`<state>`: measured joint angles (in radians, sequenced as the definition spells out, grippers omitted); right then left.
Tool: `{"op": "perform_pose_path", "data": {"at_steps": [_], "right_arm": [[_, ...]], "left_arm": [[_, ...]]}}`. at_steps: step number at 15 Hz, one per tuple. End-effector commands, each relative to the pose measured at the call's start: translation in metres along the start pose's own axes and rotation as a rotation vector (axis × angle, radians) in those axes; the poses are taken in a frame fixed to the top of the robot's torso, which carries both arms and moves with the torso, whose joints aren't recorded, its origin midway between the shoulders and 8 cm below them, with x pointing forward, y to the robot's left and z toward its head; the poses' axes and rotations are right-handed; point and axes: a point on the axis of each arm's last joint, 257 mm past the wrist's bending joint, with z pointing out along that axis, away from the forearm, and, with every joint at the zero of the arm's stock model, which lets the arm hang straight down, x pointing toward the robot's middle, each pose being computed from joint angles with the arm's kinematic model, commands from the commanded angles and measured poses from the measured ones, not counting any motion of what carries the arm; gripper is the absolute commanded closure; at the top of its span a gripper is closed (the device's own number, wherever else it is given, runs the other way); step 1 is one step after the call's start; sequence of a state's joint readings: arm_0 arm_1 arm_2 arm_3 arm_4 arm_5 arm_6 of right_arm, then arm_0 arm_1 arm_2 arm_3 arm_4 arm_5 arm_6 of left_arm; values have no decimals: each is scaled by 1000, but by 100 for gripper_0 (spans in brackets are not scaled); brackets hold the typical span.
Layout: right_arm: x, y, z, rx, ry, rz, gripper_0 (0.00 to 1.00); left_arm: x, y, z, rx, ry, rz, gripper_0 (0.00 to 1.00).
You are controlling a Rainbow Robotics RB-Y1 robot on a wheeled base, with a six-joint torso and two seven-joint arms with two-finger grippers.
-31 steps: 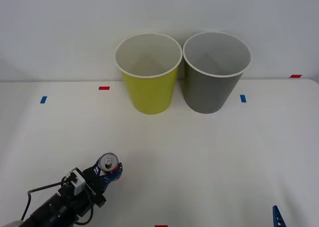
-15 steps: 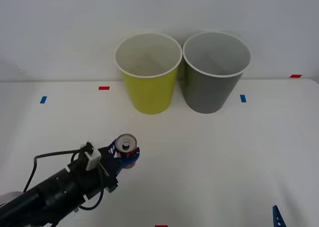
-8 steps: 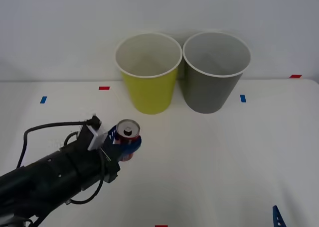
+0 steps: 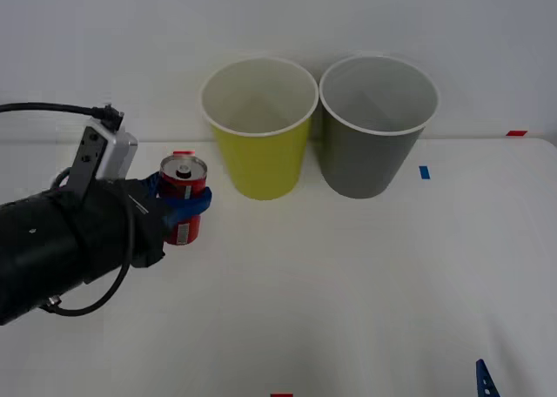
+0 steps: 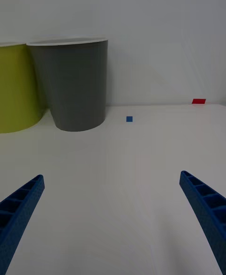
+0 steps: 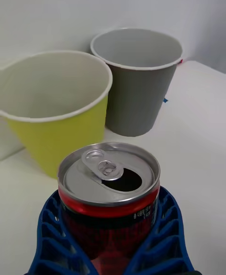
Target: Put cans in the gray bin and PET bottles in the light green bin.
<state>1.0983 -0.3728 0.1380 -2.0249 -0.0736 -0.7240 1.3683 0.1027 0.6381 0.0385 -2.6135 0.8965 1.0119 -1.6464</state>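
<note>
Already off the white table (image 4: 348, 292) half a second ago and carried further up and to the left since: red can (image 4: 183, 197), now level with the bin walls rather than lower down. Still clamped in the left gripper (image 4: 178, 207), blue ribbed fingers (image 6: 162, 228) wrapped close around both sides of the can body, closed only as far as its width allows. Held upright, silver top and pull tab facing up, mouth opening visible in the left wrist view. Positioned just left of the light green bin (image 4: 259, 153), apart from it, not over any rim. Farther right, touching or nearly touching the green one, the gray bin (image 4: 376, 149); both standing upright at the back of the table, pale insides showing nothing within.

Right gripper (image 5: 113, 209) parked low at the front right corner of the table, fingers spread wide, gripping nothing. Small red and blue tape marks (image 4: 424, 171) dotted across the tabletop.
</note>
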Motion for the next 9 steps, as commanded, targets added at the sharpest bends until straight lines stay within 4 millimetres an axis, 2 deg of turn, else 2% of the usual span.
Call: {"op": "perform_pose_path", "data": {"at_steps": [1, 5, 8, 9], "right_arm": [[0, 0, 0, 0, 0, 0, 0], [0, 0, 0, 0, 0, 0, 0], [0, 0, 0, 0, 0, 0, 0], [0, 0, 0, 0, 0, 0, 0]], "left_arm": [[-36, 12, -18, 23, -15, -4, 100], [-86, 19, -46, 44, -32, 60, 100], [-134, 5, -49, 73, -131, 117, 100], [-142, -1, -48, 87, -151, 125, 100]]}}
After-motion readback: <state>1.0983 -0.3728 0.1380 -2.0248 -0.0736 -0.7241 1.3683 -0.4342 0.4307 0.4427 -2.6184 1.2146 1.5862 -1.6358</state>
